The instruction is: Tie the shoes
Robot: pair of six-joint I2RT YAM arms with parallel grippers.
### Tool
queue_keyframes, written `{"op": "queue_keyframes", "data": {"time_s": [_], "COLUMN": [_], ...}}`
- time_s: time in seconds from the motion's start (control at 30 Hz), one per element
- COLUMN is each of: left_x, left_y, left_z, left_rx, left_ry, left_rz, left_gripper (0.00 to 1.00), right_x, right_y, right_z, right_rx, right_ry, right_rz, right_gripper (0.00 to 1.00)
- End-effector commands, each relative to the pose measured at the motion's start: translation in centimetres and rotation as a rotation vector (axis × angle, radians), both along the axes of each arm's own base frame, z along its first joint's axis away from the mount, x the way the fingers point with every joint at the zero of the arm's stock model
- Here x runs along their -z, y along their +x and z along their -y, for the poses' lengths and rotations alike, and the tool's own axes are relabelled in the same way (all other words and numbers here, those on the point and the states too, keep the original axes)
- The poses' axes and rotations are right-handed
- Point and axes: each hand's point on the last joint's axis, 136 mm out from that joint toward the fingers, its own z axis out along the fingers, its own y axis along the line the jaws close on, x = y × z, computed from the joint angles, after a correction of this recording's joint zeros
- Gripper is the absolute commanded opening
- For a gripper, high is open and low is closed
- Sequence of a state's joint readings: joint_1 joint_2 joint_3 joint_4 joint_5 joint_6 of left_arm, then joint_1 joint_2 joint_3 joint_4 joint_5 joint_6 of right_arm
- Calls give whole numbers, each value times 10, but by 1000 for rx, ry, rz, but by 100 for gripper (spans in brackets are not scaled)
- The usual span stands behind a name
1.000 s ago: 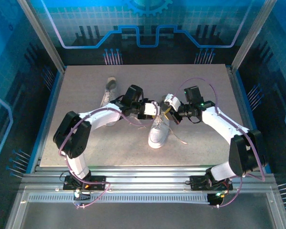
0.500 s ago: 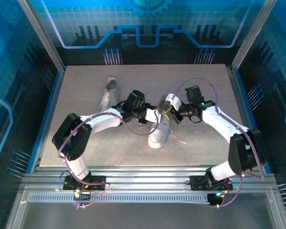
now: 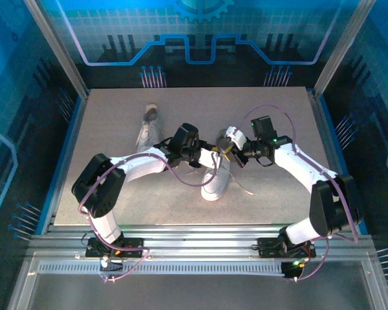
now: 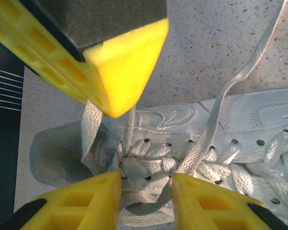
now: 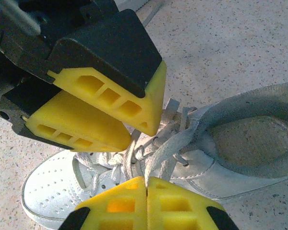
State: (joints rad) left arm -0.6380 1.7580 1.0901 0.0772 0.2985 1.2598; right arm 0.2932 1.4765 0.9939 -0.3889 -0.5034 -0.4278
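Note:
One of the white shoes (image 3: pixel 215 182) lies mid-table, toe toward me; the other (image 3: pixel 147 126) lies at the back left. My right gripper (image 3: pixel 226 152) hovers over the near shoe's opening, shut on a lace (image 5: pixel 169 143) that rises taut from the eyelets into its fingertips (image 5: pixel 147 184). My left gripper (image 3: pixel 205 157) faces it from the left, low over the shoe's (image 4: pixel 240 115) top eyelets. Its jaws (image 4: pixel 146 191) stand apart, with a lace strand (image 4: pixel 216 120) running down between them beside the right finger (image 4: pixel 206 201). The right gripper's finger (image 4: pixel 120 62) hangs just above.
The two grippers nearly touch over the shoe; the left gripper's fingers (image 5: pixel 110 96) sit right above the held lace in the right wrist view. A loose lace end (image 3: pixel 244 188) trails right of the shoe on the speckled table (image 3: pixel 278 123). Frame posts stand at the back corners.
My left gripper has shifted slightly toward me and down onto the shoe's lacing, and its jaws have narrowed. The right gripper has stayed put, still shut on the lace.

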Motion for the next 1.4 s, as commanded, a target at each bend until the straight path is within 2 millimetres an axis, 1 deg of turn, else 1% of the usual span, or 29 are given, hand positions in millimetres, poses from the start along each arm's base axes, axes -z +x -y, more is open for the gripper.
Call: {"op": "queue_keyframes", "data": {"time_s": [0.0, 0.23, 0.4, 0.57, 0.77, 1.0, 1.17, 1.23, 1.27, 1.3, 1.37], "left_x": [20, 22, 5, -1, 10, 25, 31, 33, 33, 33, 29], "left_y": [-3, -4, -8, -9, -8, -6, -7, -7, -7, -7, -9], "left_z": [-4, -4, -6, -12, -15, -13, -11, -11, -10, -10, -8], "left_rx": [10, 16, 16, 8, 2, 4, 11, 9, 11, 9, 11], "left_ry": [49, 54, 26, 18, 37, 58, 64, 67, 68, 66, 54], "left_rz": [-22, -33, -35, -37, -47, -69, -76, -78, -77, -77, -80], "left_gripper": [33, 32, 32, 33, 33, 32, 31, 29, 26, 23, 12], "right_x": [-5, -5, -4, -3, -3, -2, -1, -2, -2, -3, -5], "right_y": [3, 3, 5, 7, 6, 6, 7, 8, 8, 9, 10], "right_z": [0, 1, 2, 2, 2, 3, 3, 3, 3, 4, 4], "right_rx": [-10, -7, 4, 7, 6, 7, 8, 10, 11, 13, 19], "right_ry": [13, 5, -3, -6, -8, -11, -10, -10, -10, -9, -5], "right_rz": [-5, -10, -14, -21, -24, -28, -33, -29, -28, -25, -21], "right_gripper": [0, 0, 0, 0, 0, 0, 0, 0, 0, 0, 0]}}
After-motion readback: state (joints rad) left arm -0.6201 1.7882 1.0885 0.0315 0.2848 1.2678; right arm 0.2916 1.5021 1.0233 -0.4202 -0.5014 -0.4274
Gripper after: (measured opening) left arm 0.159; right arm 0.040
